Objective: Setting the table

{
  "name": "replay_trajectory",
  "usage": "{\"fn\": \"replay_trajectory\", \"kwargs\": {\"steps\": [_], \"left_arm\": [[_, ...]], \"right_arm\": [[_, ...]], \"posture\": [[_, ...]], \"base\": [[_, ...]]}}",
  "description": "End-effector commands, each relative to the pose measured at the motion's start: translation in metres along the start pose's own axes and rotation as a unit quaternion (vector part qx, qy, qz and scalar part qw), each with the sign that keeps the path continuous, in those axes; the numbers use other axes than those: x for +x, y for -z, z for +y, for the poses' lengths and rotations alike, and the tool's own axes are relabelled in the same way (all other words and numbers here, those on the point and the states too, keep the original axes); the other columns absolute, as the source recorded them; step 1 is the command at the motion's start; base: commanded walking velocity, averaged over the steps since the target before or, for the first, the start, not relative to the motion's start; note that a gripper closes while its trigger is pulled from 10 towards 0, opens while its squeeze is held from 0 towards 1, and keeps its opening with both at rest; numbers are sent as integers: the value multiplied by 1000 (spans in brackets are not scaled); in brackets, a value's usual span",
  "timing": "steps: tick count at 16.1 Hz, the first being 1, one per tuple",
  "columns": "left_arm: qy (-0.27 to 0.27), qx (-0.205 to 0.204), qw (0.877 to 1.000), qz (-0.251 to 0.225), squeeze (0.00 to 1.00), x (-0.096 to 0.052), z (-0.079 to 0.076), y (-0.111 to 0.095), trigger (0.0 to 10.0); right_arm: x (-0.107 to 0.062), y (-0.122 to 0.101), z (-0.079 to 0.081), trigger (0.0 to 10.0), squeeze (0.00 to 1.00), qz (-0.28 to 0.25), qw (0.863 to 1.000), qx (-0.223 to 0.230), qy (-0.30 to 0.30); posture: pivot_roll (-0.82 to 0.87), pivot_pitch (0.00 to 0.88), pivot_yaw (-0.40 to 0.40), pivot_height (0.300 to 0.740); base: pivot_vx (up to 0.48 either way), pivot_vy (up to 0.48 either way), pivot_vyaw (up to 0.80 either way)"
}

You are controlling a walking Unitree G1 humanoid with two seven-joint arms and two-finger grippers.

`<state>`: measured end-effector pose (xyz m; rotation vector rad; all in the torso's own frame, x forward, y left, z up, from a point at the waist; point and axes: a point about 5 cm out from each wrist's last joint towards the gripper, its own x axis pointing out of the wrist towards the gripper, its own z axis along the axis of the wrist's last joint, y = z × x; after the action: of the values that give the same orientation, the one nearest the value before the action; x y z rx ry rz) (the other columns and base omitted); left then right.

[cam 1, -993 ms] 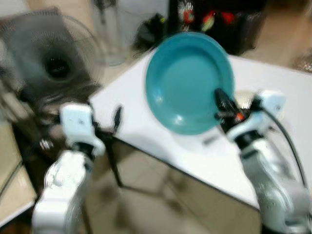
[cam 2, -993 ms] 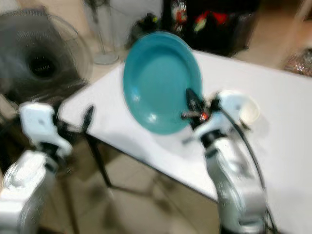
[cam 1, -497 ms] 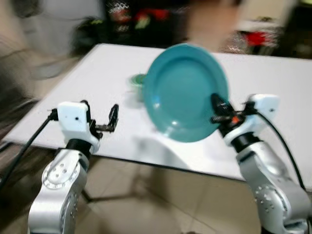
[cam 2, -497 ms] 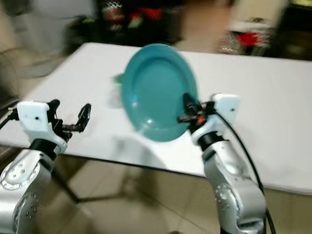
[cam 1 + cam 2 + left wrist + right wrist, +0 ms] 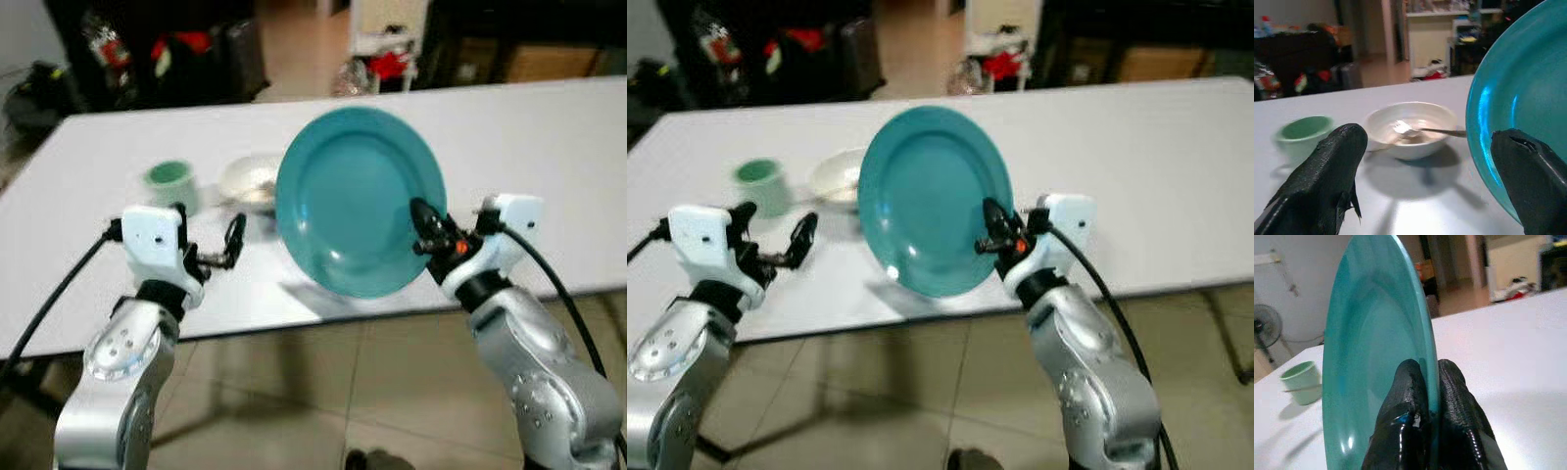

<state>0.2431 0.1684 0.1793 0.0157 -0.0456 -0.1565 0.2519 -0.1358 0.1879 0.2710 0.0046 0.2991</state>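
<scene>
I've got the right gripper (image 5: 423,227) pinched on the rim of the teal plate (image 5: 353,201), fingers (image 5: 1449,431) clamped one on each face, plate held up on edge, tilted, above the near part of the white surface (image 5: 549,166). Its shadow falls on the surface just below. Left gripper (image 5: 233,243) hangs over the near edge w/ fingers (image 5: 1327,181) spread wide, nothing between them. Ahead of it sits a white bowl (image 5: 1410,128) w/ a metal utensil (image 5: 1418,130) lying in it, and a green cup (image 5: 1300,132) just beside the bowl, further to the left. Bowl is partly behind the plate in the head views. Tiled floor (image 5: 323,401) below.
</scene>
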Motion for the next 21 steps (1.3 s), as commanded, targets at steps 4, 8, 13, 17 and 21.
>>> {"fn": "replay_trajectory", "kwargs": {"steps": [4, 8, 13, 17, 21], "left_arm": [[1, 6, 1000, 0, 0, 0, 3, -2, 10000], [0, 8, 1000, 3, 0, 0, 4, -2, 10000], [-2, 9, 1000, 6, 0, -1, 6, -2, 10000], [-8, 10, 1000, 9, 0, -3, 7, -1, 10000], [-9, 9, 1000, 11, 0, -5, 6, 0, 10000]], "right_arm": [[-2, -5, 5, 10000, 0, -10, 999, 20, -25], [-1, -6, 7, 10000, 0, -10, 999, 27, -37], [-1, -8, 7, 10000, 0, -9, 999, 22, -41], [-4, -5, 9, 10000, 0, 3, 998, 8, -62], [-4, -1, 6, 10000, 0, 14, 998, 29, -55]], "posture": [[-44, 0, 53, 740], [-43, 0, 54, 740], [-42, 0, 55, 740], [-34, 0, 49, 740], [-31, 0, 48, 740]], "base": [[0, 367, -108], [0, 369, 0], [0, 365, 0], [0, 69, 0], [0, 0, 0]]}}
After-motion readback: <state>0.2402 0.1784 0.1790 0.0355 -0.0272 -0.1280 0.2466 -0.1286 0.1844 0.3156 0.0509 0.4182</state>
